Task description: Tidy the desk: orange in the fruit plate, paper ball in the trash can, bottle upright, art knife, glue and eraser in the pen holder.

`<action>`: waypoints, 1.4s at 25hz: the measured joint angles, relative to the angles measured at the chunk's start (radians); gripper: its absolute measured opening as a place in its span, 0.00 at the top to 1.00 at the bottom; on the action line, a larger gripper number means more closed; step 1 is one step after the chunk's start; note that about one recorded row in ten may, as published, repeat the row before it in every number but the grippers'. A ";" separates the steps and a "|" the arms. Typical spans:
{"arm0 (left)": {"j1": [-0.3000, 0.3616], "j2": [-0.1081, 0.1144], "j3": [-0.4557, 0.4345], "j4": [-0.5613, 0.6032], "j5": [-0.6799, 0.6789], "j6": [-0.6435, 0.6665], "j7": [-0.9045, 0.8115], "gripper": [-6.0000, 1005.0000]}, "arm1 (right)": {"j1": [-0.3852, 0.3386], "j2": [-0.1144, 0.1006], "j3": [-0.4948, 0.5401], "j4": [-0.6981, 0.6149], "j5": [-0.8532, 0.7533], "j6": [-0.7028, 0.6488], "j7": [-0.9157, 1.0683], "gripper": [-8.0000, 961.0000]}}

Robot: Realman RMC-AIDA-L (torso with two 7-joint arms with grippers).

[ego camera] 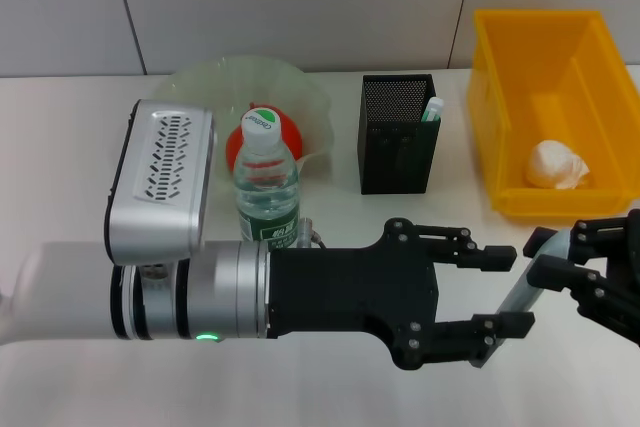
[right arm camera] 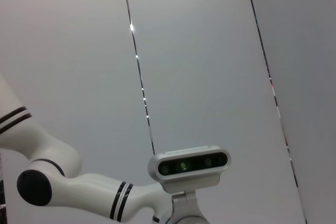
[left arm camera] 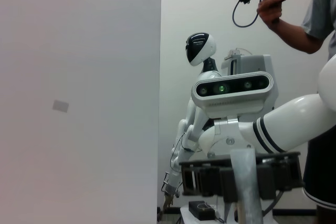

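Over the front of the white tabletop [ego camera: 60, 147] the black left tool [ego camera: 505, 292] reaches across with its fingers spread, bracketing one end of a slim grey, flat-sided bar, likely the art knife [ego camera: 515, 299], while the black right tool [ego camera: 560, 262] at the right edge grips the bar's other end. It looks like a handover in mid-air, and the risk is timing: if the left tool lets go before the right one has closed firmly, the bar could drop to the tabletop or twist out of line. A grip taken near the tip would leave it tilted and likely to catch the rim of the black mesh pen holder [ego camera: 398, 134], which already holds a white and green stick. The left forearm also hangs just beside the upright clear plastic bottle [ego camera: 267, 182], in front of the orange in the pale green fruit plate [ego camera: 215, 82]; a careless swing could topple it. The paper ball [ego camera: 556, 165] lies in the yellow bin [ego camera: 600, 47].
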 joint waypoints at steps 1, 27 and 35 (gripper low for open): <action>0.000 0.000 0.000 0.000 0.000 0.000 0.000 0.64 | 0.000 0.000 0.006 -0.001 0.004 -0.008 0.000 0.83; 0.202 0.007 -0.077 -0.083 0.001 0.062 0.194 0.20 | 0.065 0.040 0.248 -0.074 0.298 0.179 -0.248 0.84; 0.205 0.006 -0.077 -0.090 0.000 0.063 0.195 0.21 | 0.208 0.043 0.248 -0.270 0.316 0.318 -0.521 0.84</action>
